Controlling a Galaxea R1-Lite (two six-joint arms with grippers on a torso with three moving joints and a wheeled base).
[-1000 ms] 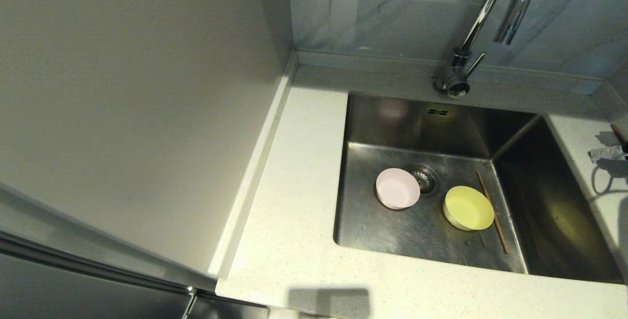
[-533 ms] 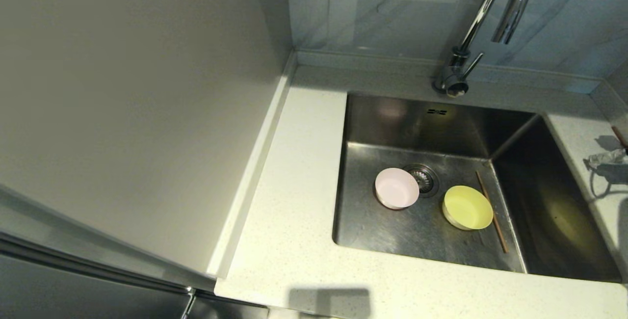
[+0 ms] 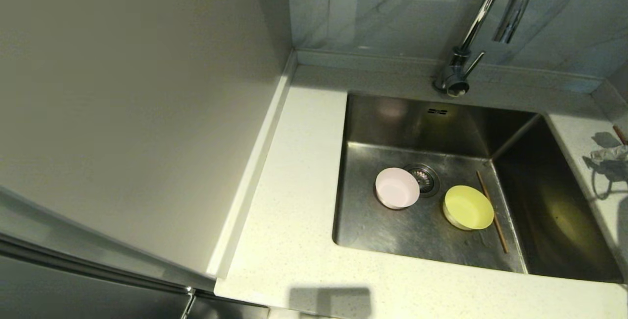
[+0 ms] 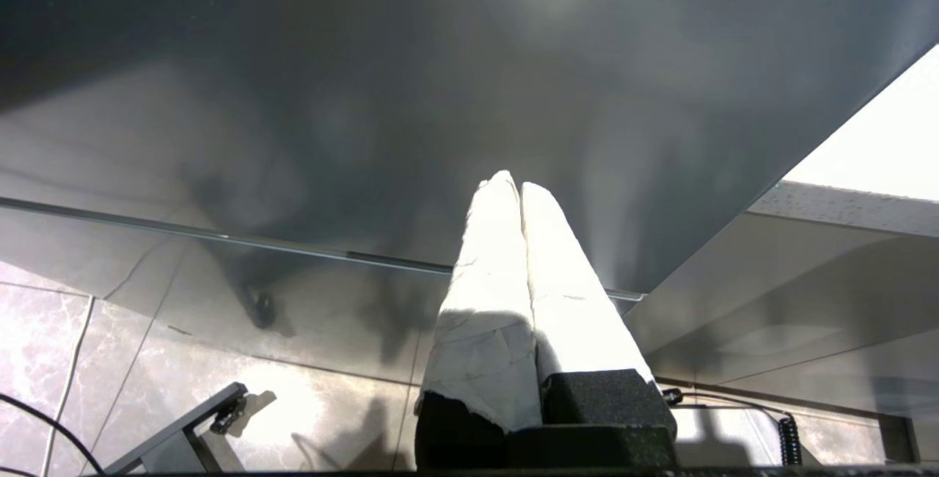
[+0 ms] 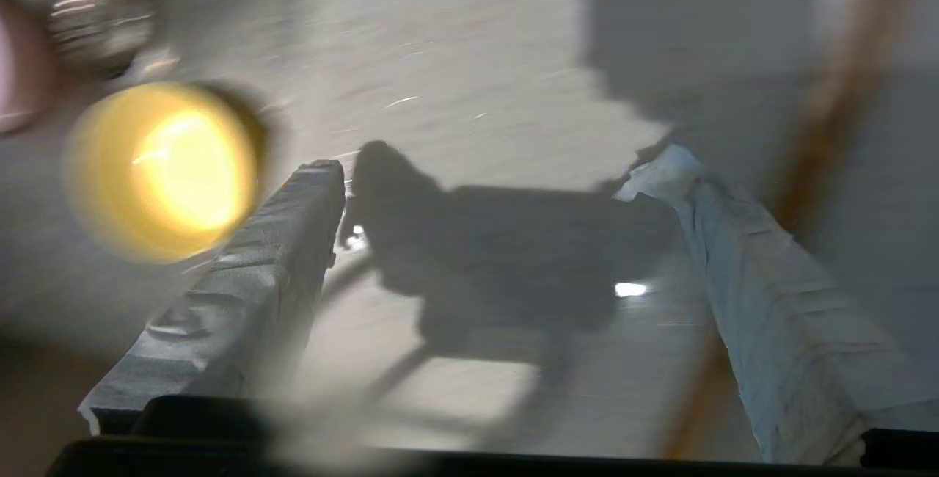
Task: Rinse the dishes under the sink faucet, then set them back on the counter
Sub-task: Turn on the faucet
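Since the earlier frames, the right gripper (image 3: 611,154) has edged along the counter's (image 3: 294,240) right margin; the dishes are unmoved. The yellow-green bowl (image 5: 163,169), just outside one of its wide-spread, empty fingers, sits on the sink (image 3: 417,230) floor between the pink bowl (image 3: 397,188) and a chopstick (image 3: 492,211). It looks light, rigid and likely slippery; grip its rim. The left gripper (image 4: 519,191) is parked below, fingers together.

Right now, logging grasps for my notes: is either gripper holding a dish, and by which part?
Nothing is held. The right gripper is open and empty; the left gripper is shut on nothing, parked away from the sink.
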